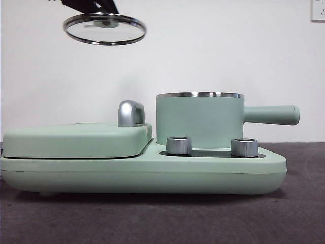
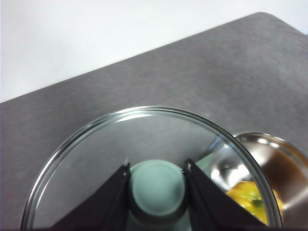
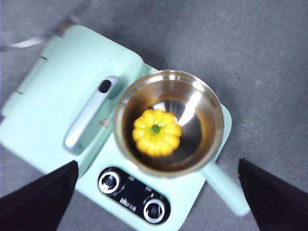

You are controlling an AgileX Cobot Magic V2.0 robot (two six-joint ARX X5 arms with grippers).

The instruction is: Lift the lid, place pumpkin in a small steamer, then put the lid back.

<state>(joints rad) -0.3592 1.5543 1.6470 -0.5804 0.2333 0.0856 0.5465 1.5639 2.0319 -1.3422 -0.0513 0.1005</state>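
- In the front view I see the lid (image 1: 105, 28) high in the air at the upper left, tilted a little, with only a dark tip of my left gripper (image 1: 96, 6) above it.
- My left wrist view shows more: my two jaws are clamped on the mint knob (image 2: 157, 189) of the lid (image 2: 96, 154), one on each side, above the grey table (image 2: 192, 77).
- The front view shows the steamer (image 1: 200, 119) only from the side, standing on the base (image 1: 142, 173) behind two silver knobs (image 1: 179, 145); its inside is hidden there.
- My right wrist view looks down into the steamer (image 3: 168, 120): the pumpkin (image 3: 157, 132) sits in the middle of its metal floor, stem up.
- My right gripper (image 3: 159, 202) hangs high over the steamer, jaws wide apart, holding nothing.
- The lid is off to the side of the steamer, well apart from its rim.
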